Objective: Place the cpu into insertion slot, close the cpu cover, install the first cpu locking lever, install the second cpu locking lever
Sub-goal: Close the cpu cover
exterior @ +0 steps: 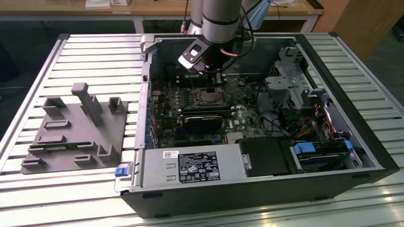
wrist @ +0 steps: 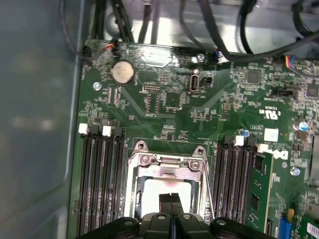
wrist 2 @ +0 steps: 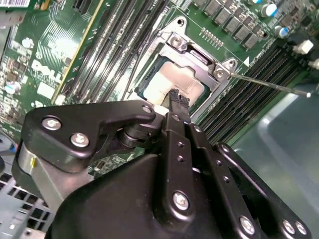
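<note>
Cpu [wrist: 149,191] lies flat in insertion slot [exterior: 207,97], seen thru cpu cover [wrist: 167,161] window, straight under my gripper [wrist: 171,201], fingers pressed together w/ nothing held, contact w/ chip unclear; thin lever rod [wrist 2: 269,85] sticks out just beside it.

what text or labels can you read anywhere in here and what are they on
Nothing can be quoted; every piece of print is too small to read.
Large white label on the metal box: lines of print and symbols, unreadable.
Small sticker above it: unreadable.
White lettering on the motherboard: not legible.
Barcode sticker in the second wrist view: bars, no readable digits.
</note>
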`<state>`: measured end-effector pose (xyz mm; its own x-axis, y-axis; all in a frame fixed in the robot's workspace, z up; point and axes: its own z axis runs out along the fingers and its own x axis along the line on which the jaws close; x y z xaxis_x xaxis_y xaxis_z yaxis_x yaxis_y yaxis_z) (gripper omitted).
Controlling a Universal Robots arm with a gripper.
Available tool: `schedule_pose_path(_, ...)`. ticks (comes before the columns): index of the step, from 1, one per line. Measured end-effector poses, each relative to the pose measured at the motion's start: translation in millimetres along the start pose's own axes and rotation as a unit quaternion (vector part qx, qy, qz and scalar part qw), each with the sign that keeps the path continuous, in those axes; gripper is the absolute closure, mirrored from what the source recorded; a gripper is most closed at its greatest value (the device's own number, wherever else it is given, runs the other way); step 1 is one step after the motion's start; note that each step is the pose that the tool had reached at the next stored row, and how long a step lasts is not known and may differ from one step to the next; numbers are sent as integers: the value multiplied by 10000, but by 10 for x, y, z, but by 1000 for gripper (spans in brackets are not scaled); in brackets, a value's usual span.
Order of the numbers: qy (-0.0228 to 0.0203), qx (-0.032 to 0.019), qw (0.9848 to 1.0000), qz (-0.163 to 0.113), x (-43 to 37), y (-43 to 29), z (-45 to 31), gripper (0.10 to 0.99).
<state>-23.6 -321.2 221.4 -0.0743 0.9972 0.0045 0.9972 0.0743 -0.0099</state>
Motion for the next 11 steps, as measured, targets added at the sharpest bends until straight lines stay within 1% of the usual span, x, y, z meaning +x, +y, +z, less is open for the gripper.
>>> schedule_pose_path(3,-2,1,9997,-232,0,0,0,980)
schedule_pose_path(6,-5,2,9990,-458,0,0,0,980)
schedule_pose_path(8,-6,3,9981,-608,0,0,0,980)
schedule_pose_path(11,-9,4,9964,-844,0,0,0,980)
